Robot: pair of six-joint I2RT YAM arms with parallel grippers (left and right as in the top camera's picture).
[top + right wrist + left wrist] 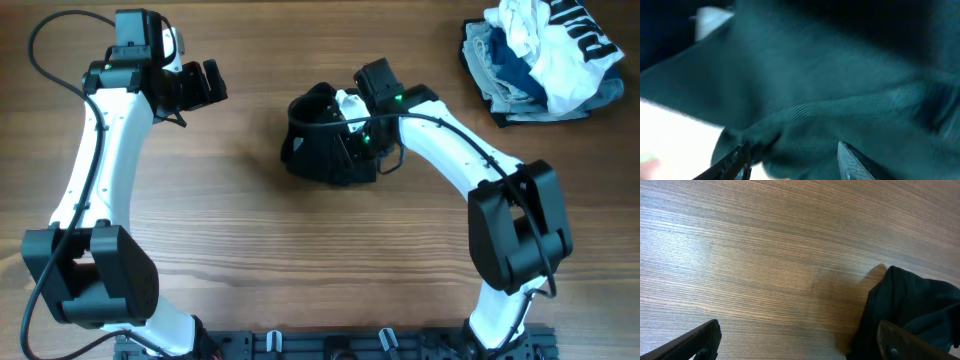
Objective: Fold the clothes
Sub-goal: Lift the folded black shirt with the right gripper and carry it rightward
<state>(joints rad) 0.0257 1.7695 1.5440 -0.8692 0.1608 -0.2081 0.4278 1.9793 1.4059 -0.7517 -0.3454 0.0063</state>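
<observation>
Right gripper (792, 159), jaws narrowed about halfway, reaches for a ridge of the black garment (322, 150). The garment sits bunched in a crumpled mound near the centre of the table (230, 220), slightly toward 12 o'clock. Left gripper (208, 85) hangs spread wide and empty at 10 o'clock, apart from the cloth. The step looks like reaching for a first hold for spreading the garment flat. Next it probably needs gripping, lifting and drawing toward 3 o'clock, with the left gripper taking the 9 o'clock edge.
</observation>
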